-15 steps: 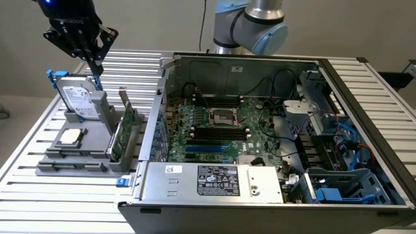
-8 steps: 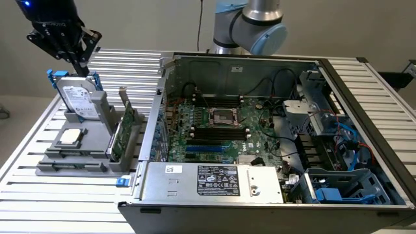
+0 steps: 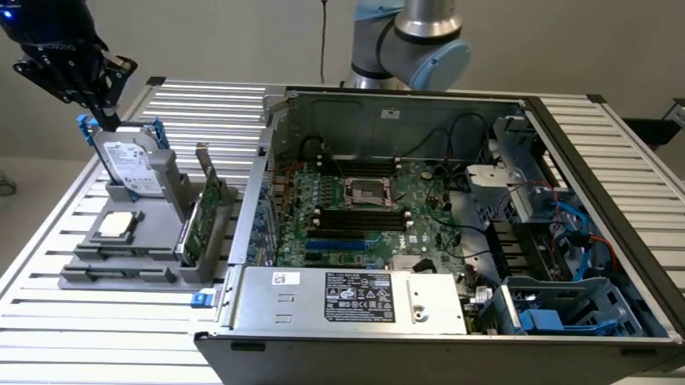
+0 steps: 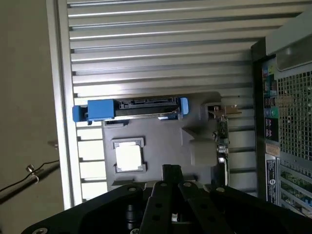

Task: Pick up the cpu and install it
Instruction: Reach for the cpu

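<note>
The cpu (image 3: 115,225) is a small silver square chip lying flat in a recess of the grey fixture (image 3: 128,269) at the exterior view's left; in the wrist view the cpu (image 4: 128,157) shows as a bright square. My gripper (image 3: 107,120) hangs above the back of the fixture, just over the upright hard drive (image 3: 134,168), with its black fingers drawn together to a point and nothing between them. In the wrist view the gripper (image 4: 171,171) sits beside the cpu, high above it. The dark motherboard socket (image 3: 370,192) lies inside the open computer case (image 3: 257,200).
The hard drive (image 4: 141,108) in blue brackets stands behind the cpu. A green card (image 3: 204,212) stands upright in the fixture between cpu and case. The case wall rises right of the fixture. Slatted metal table (image 3: 64,321) surrounds everything.
</note>
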{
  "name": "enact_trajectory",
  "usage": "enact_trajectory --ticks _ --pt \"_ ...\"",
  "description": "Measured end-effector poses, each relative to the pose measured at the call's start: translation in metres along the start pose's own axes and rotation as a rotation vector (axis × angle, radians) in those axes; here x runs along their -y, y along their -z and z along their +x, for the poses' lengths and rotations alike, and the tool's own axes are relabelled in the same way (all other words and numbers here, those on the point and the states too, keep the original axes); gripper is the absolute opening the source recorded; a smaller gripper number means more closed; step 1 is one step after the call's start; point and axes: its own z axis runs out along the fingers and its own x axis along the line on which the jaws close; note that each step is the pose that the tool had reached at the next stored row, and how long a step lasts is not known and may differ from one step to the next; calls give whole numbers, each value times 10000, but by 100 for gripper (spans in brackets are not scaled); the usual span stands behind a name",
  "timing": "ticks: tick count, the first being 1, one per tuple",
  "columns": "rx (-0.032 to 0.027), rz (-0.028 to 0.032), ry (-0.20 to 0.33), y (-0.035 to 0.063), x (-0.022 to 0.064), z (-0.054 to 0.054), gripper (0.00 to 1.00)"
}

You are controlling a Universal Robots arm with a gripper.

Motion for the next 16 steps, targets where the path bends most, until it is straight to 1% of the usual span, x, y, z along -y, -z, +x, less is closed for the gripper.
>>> enact_trajectory --ticks 4,6,8,10,13,16 --pt "-42 4 -2 -34 14 176 11" --pt "-62 4 5 -52 20 243 11" --pt "-73 6 51 -75 24 287 11" --pt "-87 4 196 -104 26 300 11" --pt "-177 6 581 -126 27 302 11" --pt "-287 18 1001 -141 28 302 11"
